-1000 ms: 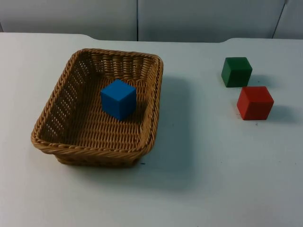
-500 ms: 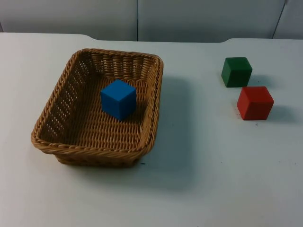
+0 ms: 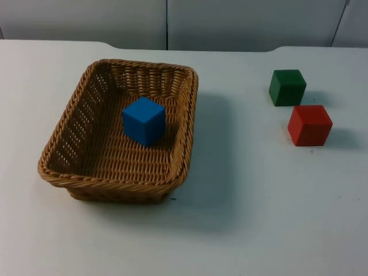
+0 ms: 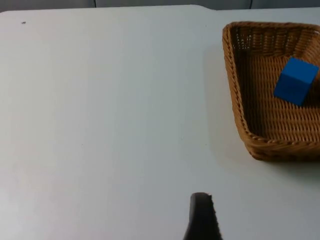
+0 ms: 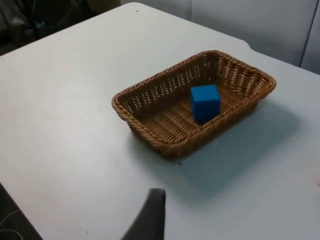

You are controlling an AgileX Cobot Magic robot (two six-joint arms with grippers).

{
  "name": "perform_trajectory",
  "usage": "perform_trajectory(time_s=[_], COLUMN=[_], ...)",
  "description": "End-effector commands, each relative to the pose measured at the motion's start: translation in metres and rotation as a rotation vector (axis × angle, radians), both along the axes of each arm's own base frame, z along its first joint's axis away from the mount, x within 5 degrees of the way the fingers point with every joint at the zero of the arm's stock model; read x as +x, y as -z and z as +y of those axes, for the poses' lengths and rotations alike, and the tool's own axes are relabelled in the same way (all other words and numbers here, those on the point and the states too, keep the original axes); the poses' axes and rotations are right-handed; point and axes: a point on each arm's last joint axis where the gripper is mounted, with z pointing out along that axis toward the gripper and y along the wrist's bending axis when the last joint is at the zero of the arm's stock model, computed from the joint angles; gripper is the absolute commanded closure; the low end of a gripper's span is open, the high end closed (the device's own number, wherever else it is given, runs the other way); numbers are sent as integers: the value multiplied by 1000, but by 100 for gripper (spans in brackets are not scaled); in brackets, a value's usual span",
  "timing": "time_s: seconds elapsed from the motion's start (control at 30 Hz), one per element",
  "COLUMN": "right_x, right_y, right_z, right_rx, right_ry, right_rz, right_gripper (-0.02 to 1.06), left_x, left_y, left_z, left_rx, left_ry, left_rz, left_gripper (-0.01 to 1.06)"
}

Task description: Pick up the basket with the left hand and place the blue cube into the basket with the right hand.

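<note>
A brown wicker basket (image 3: 75,123) rests on the white table, left of centre. The blue cube (image 3: 144,120) sits inside it, upright near the middle. The basket (image 4: 240,95) and cube (image 4: 296,80) also appear in the left wrist view, and my left gripper (image 4: 201,220) hangs over bare table well off to the basket's side, touching nothing. In the right wrist view my right gripper (image 5: 150,217) is high above the table, far back from the basket (image 5: 150,107) and the cube (image 5: 205,102) in it. Both arms wait.
A green cube (image 3: 287,87) and a red cube (image 3: 309,125) stand close together at the table's right side. The grey partition wall (image 3: 172,23) closes off the far edge. White table (image 3: 259,201) stretches between the basket and the two cubes.
</note>
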Motion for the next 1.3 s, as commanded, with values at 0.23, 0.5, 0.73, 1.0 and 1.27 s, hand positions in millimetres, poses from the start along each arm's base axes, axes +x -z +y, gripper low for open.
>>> perform_trajectory(time_s=[0.23,0.5,0.73,1.0,1.27], right_x=[-18,-20,-25,-31,-32], right_y=[15,25,25,25,26], right_z=[-32,-32,-29,-24,-23], right_rx=[17,-84,-97,-124,-129], right_ry=[9,-18,-94,-201,-230], right_rz=[34,62,52,29,25], right_gripper=[19,19,19,19,1], left_x=[7,7,7,7,7], left_y=[5,5,5,5,5], left_z=[0,0,0,0,0], left_rx=[-15,-15,-15,-15,-15], left_ry=[-7,-7,-7,-7,-7], left_rz=[-32,-32,-32,-32,-32], left_gripper=[44,0,0,0,0])
